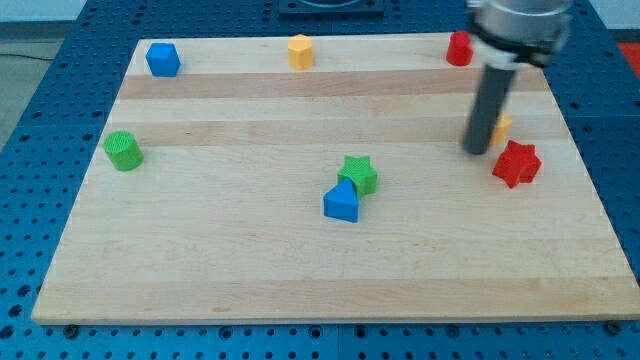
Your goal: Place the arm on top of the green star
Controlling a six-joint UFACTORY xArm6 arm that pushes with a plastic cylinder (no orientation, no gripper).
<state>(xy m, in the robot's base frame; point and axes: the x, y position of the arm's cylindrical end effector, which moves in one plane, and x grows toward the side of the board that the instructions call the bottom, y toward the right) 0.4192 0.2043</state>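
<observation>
Our rod hides most of a small yellow block point(501, 127) just beside our tip point(477, 151); we carry nothing. The green plastic star point(358, 173) sits near the board's centre, touching one blue wedge-shaped block point(341, 203).

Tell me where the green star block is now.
The green star block lies just right of the wooden board's centre, touching the blue triangular block below-left; my tip stands far right.

No text, label, brand, number or sign can be read anywhere in this view.
</observation>
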